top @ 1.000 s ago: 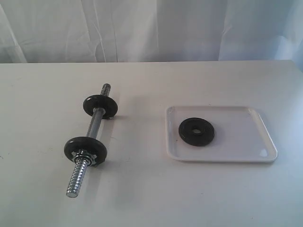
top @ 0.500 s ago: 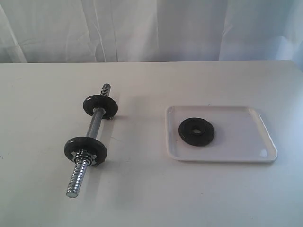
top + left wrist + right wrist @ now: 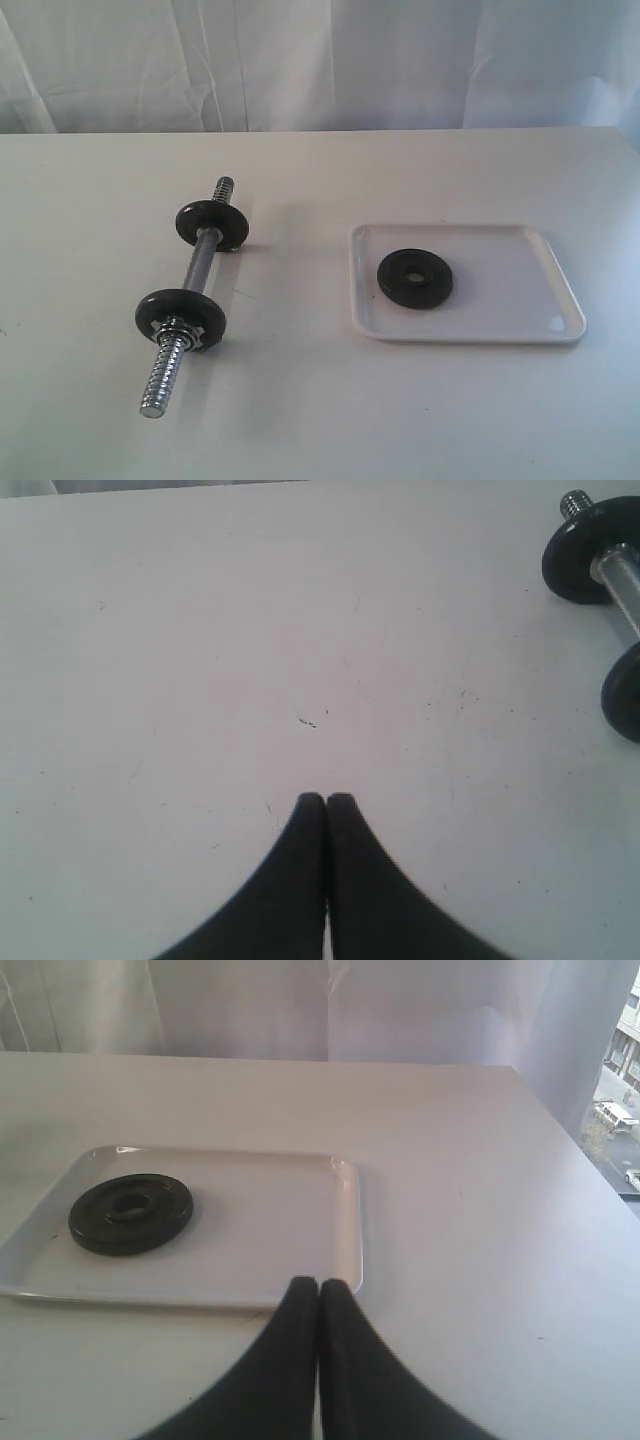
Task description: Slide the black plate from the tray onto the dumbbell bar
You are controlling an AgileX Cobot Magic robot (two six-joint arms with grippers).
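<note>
The black plate (image 3: 414, 278) lies flat inside the tray (image 3: 500, 290), in the half of the tray nearest the dumbbell bar, its centre hole facing up and its edge clear of the tray's rim. The rest of the tray is bare white.

The dumbbell bar (image 3: 203, 262) rests on the counter (image 3: 330, 410), well apart from the tray, on the side of the tray where the plate sits. It lies at a slant to the tray's long rim. It carries two small black discs, a far disc (image 3: 211, 222) and a near disc (image 3: 180, 313), with a silver collar nut (image 3: 192, 331) pressed against the near one (bare thread sticks out past each disc).

The right hand (image 3: 318, 1285) is clenched on nothing, its two dark fingers pressed flat together, tips lined up with the tray's rim at the end away from the plate; whether they touch the rim I cannot tell. The left hand (image 3: 326, 800) is likewise closed and empty over bare counter, apart from the bar.
</note>
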